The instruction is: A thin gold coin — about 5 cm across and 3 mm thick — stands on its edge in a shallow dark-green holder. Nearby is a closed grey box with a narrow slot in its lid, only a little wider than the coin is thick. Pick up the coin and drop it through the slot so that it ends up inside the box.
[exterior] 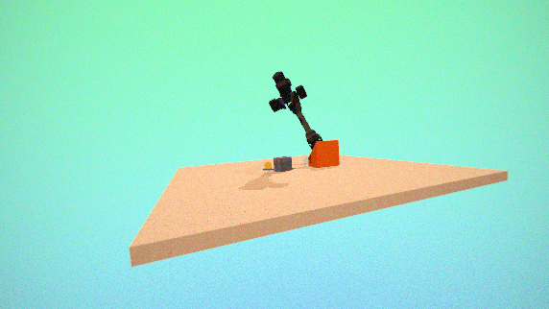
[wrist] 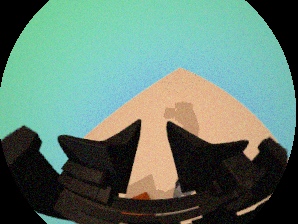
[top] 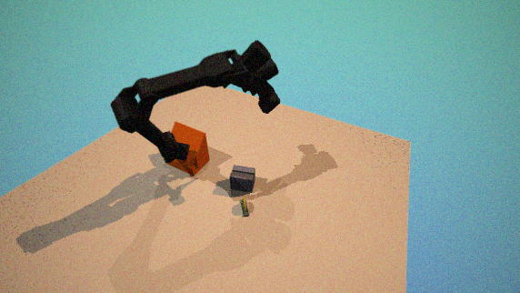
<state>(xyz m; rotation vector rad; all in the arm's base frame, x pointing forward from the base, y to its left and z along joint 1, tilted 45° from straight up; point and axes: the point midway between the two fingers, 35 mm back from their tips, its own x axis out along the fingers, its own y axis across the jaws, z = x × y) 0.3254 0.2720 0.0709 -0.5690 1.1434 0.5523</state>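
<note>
Table [top: 318, 218]: matt tan, finely speckled, sandy-looking. Arm [top: 182, 82]: matt black, plastic-like. Base block [top: 193, 146]: flat orange, smooth, no gloss. Box [top: 242, 178]: dull grey, smooth. Coin [exterior: 268, 165]: yellow-gold, too small to tell any shine. Holder [top: 245, 212]: dark green, matt.

Your gold coin [top: 244, 204] stands upright on its edge in the shallow dark-green holder [top: 245, 213] on the tabletop [top: 318, 237], far below the jaws and well apart from them. The closed grey box [top: 242, 177] sits just beside the holder, also far beneath the jaws, its narrow slot [top: 244, 170] showing across the lid.
</note>
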